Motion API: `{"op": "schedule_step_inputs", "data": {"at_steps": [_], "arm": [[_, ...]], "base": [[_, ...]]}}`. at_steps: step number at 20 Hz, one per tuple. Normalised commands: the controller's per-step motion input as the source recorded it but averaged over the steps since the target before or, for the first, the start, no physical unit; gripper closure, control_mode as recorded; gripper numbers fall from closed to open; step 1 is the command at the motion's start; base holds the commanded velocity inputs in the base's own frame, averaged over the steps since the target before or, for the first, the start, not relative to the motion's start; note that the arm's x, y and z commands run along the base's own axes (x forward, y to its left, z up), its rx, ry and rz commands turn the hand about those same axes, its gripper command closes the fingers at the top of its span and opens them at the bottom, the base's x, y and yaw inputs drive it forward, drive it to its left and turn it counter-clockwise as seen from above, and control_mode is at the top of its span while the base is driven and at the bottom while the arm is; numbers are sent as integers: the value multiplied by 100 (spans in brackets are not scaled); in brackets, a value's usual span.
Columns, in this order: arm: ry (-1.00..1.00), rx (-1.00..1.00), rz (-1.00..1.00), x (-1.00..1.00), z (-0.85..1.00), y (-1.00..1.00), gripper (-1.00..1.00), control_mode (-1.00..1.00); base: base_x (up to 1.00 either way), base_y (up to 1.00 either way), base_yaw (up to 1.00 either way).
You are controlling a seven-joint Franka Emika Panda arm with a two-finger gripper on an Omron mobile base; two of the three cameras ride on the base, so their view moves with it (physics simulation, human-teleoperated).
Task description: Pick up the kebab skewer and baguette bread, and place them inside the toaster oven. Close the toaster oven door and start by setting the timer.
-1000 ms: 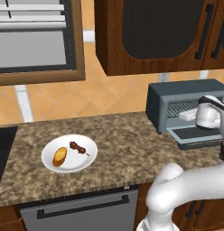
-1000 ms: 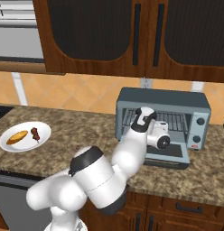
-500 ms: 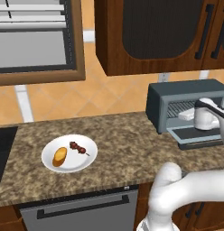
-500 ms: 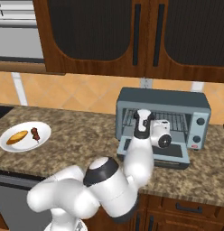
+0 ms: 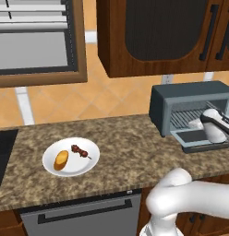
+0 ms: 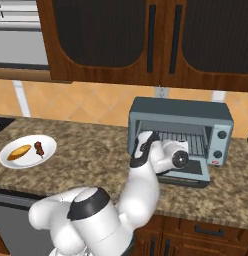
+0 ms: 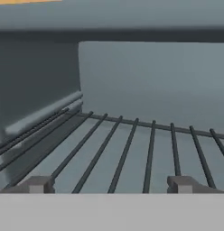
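We see our gripper (image 7: pixel 109 184), fingers spread wide and empty, at the boxy blue-grey toaster oven (image 6: pixel 179 112) mouth over its dropped door (image 5: pixel 199 138); the meat-chunk kebab skewer (image 5: pixel 79 150) and stubby golden baguette bread (image 5: pixel 61 160) sit on the round white plate (image 5: pixel 81 168).

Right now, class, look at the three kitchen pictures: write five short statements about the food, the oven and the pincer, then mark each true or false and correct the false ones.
1. The kebab skewer lies on the white plate. True.
2. The baguette bread sits on the oven's wire rack. False: it is on the plate beside the skewer.
3. The toaster oven door is folded down open. True.
4. The pincer is shut on the skewer. False: it is open and holds nothing, facing the bare rack.
5. The toaster oven stands on the floor. False: it stands on the granite counter.
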Motion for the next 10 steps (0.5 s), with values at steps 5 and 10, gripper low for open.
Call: {"op": "schedule_step_inputs", "data": {"at_steps": [5, 10], "arm": [[28, -5, -1, -96, -52, -21, -100, -100], [18, 2, 0, -97, 0, -33, -100, -100]], "base": [[0, 0, 0], [0, 0, 0]]}}
